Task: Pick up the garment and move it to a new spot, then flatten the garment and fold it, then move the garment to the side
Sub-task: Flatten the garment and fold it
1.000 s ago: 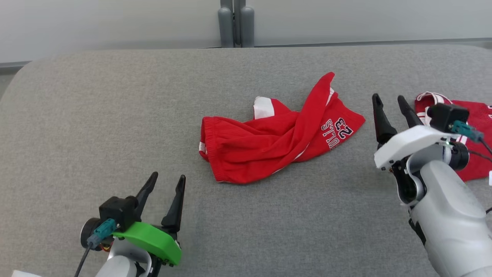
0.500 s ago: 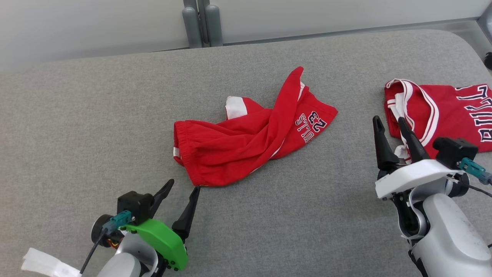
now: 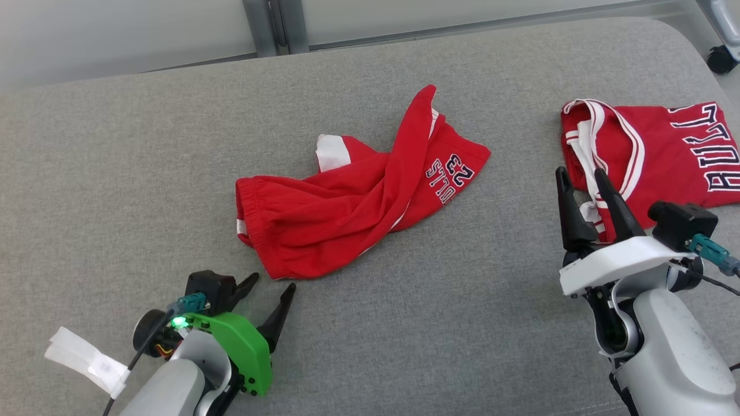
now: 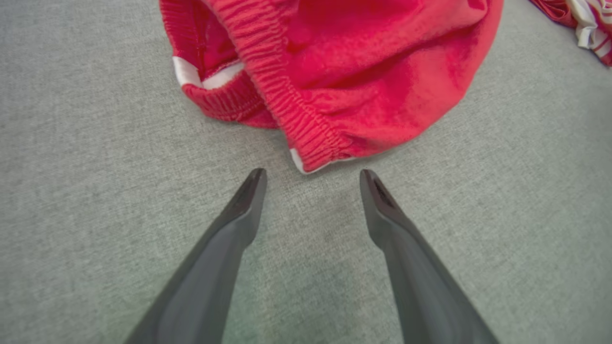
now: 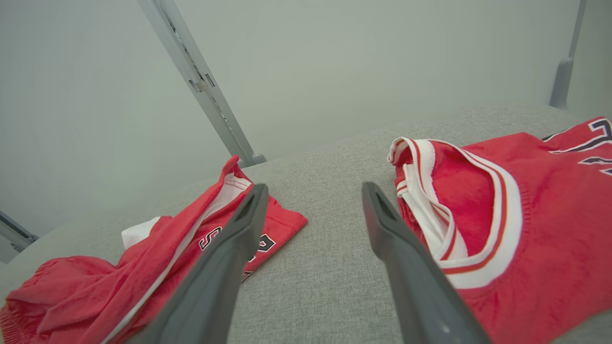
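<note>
**A:** What is made out from the head?

**B:** The shorts (image 3: 352, 214) are seen crumpled at the middle of the table (image 3: 115, 173), with one leg twisted over the other. The left gripper (image 3: 273, 282) is held just short of their near edge. The right gripper (image 3: 578, 171) is held beside the jersey (image 3: 653, 162). Both sets of jaws are spread wide, and nothing is gripped by either.

**A:** And from the left wrist?

**B:** A corner of the waistband (image 4: 306, 129) is framed just ahead of the spread jaws, with only a sliver of bare table between. The pick-up is judged to be the step in hand. It is best done low. One jaw should be slid under the elastic, and the grip closed on the band itself (thick, ribbed, unlikely to slip) rather than on the loose cloth behind it.

**A:** From the right wrist?

**B:** The shorts are seen to the left of the gripper and the jersey to the right, with bare table between them. The jersey looks laid aside and is better left untouched. If a second hold is wanted, the far leg hem should be taken, so that the twist is pulled out as the shorts are lifted.
</note>
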Available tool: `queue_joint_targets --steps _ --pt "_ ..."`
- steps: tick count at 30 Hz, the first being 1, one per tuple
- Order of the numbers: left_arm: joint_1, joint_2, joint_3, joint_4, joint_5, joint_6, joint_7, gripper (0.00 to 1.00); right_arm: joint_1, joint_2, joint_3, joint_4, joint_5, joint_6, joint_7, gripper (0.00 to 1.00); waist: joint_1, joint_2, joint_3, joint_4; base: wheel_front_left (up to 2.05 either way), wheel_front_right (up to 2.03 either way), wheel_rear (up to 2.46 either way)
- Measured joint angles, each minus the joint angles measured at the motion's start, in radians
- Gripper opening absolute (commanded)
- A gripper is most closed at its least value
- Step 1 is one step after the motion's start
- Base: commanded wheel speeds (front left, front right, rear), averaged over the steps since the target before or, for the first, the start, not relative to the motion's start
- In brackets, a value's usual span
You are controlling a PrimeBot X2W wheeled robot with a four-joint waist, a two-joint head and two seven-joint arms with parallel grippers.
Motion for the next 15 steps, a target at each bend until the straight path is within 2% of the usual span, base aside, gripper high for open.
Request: queue_joint_targets --steps 7,8,9,10,15 --pt "-0.072 0.046 -0.128 0.049 -0.031 -0.002 -0.037 1.0 0.004 0.007 -0.005 -0.012 -0.009 0.0 0.016 1.0 0.0 0.0 0.01 -0.015 0.0 0.0 0.0" --pt "-0.078 0.053 -0.146 0.051 -0.031 -0.002 -0.048 0.61 0.005 0.007 -0.006 -0.013 -0.01 0.0 0.016 1.0 0.0 0.0 0.01 -0.015 0.0 0.0 0.0" --pt "-0.085 0.06 -0.159 0.049 -0.038 -0.002 -0.068 0.35 0.005 0.008 -0.008 -0.016 -0.011 0.0 0.016 1.0 0.0 0.0 0.011 -0.016 0.0 0.0 0.0" --pt "-0.093 0.064 -0.171 0.049 -0.045 -0.002 -0.083 0.0 0.005 0.008 -0.011 -0.018 -0.012 0.0 0.016 1.0 0.0 0.0 0.011 -0.015 0.0 0.0 0.0" --pt "-0.112 0.088 -0.216 0.046 -0.063 -0.002 -0.133 0.0 0.012 0.01 -0.024 -0.019 -0.017 0.0 0.017 1.0 0.0 0.0 0.006 -0.008 0.0 0.0 0.0"
